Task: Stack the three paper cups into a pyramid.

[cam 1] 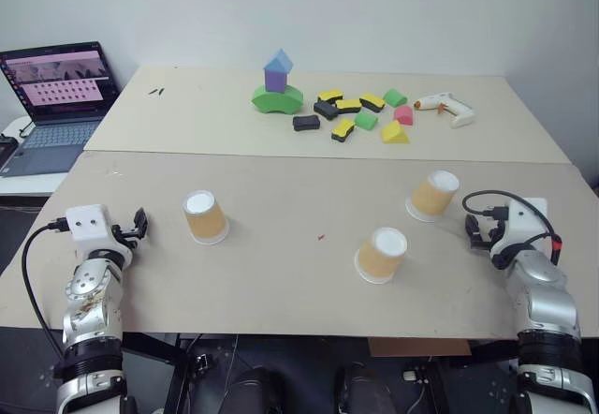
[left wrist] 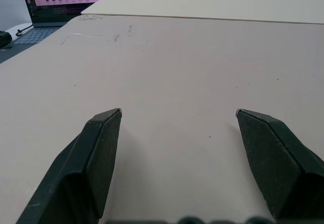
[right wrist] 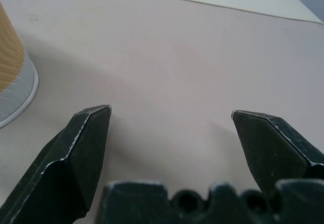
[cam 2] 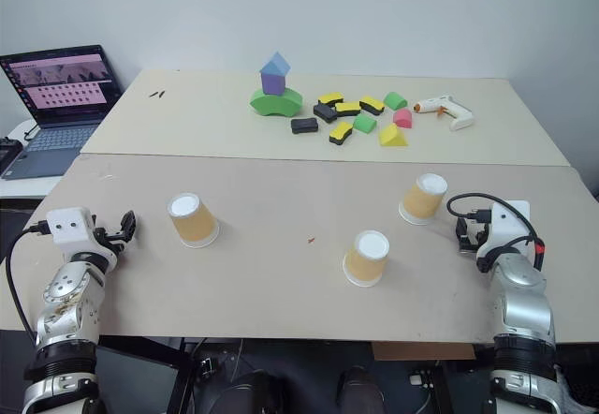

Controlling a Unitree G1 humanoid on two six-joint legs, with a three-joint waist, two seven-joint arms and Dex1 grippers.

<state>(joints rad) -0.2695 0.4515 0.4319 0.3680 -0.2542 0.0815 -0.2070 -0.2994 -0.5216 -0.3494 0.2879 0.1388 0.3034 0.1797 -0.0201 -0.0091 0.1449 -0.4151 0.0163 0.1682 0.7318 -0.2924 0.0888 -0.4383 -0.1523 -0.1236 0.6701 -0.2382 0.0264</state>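
Note:
Three tan paper cups stand upside down and apart on the near table: one on the left (cam 1: 205,216), one in the middle near the front (cam 1: 382,254), one on the right (cam 1: 435,195). None rests on another. My left gripper (cam 1: 140,224) hovers at the table's left edge, left of the left cup, open with bare table between its fingers (left wrist: 104,148). At the right edge, just right of the right cup, my right gripper (cam 1: 474,231) is open and holds nothing. That cup's side (right wrist: 10,77) shows beside one of its fingers (right wrist: 86,148).
On the far table stand a green, purple and blue block tower (cam 1: 277,86), several scattered foam blocks (cam 1: 360,114) and a white glue gun (cam 1: 446,107). An open laptop (cam 1: 56,105) sits at the far left. A seam (cam 1: 328,157) divides the two tables.

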